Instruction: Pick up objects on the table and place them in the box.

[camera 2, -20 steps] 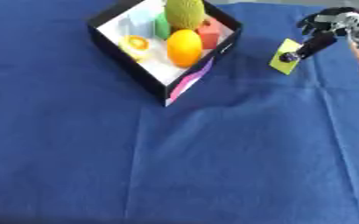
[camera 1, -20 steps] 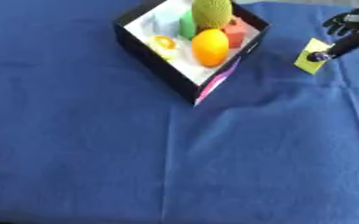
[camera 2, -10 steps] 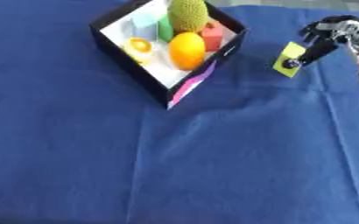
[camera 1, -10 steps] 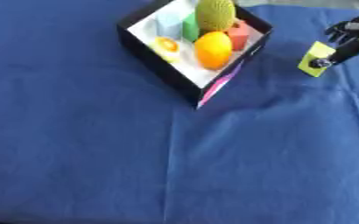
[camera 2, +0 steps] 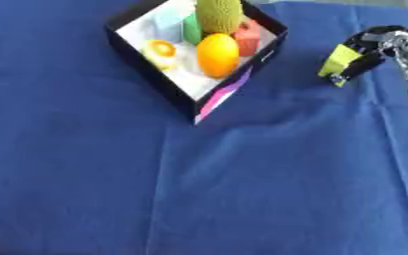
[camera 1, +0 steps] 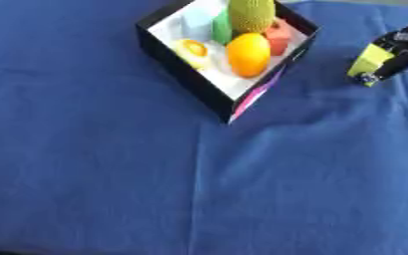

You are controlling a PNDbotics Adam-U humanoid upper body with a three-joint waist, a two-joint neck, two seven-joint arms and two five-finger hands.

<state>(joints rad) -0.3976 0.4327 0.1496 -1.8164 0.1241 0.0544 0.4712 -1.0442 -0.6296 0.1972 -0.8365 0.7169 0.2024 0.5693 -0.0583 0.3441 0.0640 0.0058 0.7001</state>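
Note:
A black box [camera 1: 183, 74] with a white inside stands on the blue cloth at the upper middle. It holds an orange [camera 1: 248, 54], a green bumpy fruit [camera 1: 251, 14], a red piece [camera 1: 280, 36], a halved yellow fruit [camera 1: 193, 49] and pale blue and green pieces. At the right edge my right hand [camera 2: 388, 44] has its fingers curled round a small yellow-green block [camera 2: 338, 61], to the right of the box. Whether the block touches the cloth I cannot tell. My left hand shows in neither view.
The blue cloth [camera 1: 199, 189] covers the whole table, with a fold line running down its middle. A pink and white flap [camera 1: 253, 97] hangs at the box's near corner.
The whole picture has shifted down and right as the head tilted. My right hand has moved down a little relative to the box and closed round the yellow-green block.

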